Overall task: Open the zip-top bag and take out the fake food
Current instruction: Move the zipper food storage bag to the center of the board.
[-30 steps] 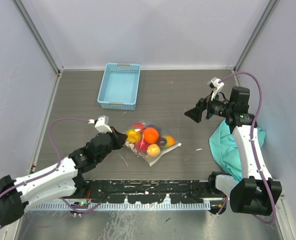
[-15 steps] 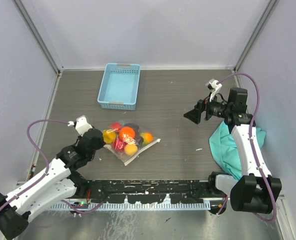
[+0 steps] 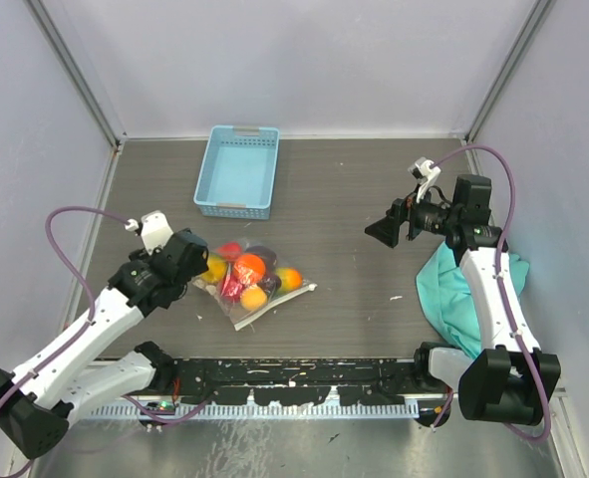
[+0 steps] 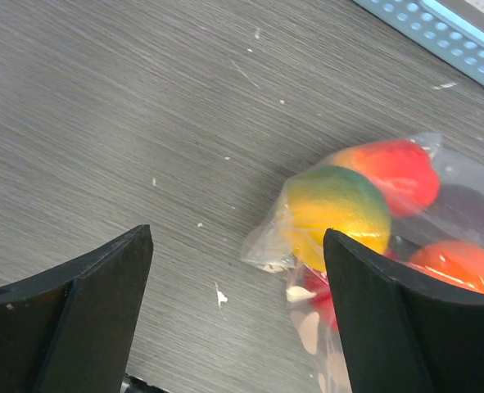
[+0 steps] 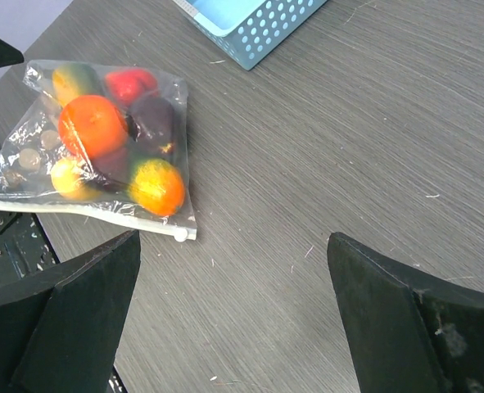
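The zip-top bag (image 3: 257, 282) lies flat on the table, left of centre, its zip edge (image 5: 94, 209) toward the near side. Inside it the fake food (image 3: 250, 267) shows as orange, red, yellow-green and dark purple pieces. My left gripper (image 3: 202, 271) stands open at the bag's left corner. In the left wrist view the left gripper (image 4: 237, 246) has that crumpled corner (image 4: 266, 250) and a yellow-green fruit (image 4: 336, 205) just ahead of its spread fingers, held by neither. My right gripper (image 3: 384, 230) hangs open to the right, well clear of the bag (image 5: 102, 139).
A light blue basket (image 3: 238, 169) stands behind the bag, its perforated corner (image 5: 262, 29) also in the right wrist view. A teal cloth (image 3: 451, 295) lies bunched at the right wall by the right arm. Walls close in the table on three sides.
My left gripper dragged the bag leftward by its corner, then opened and let go. The bag now lies further left. The right arm has barely moved.
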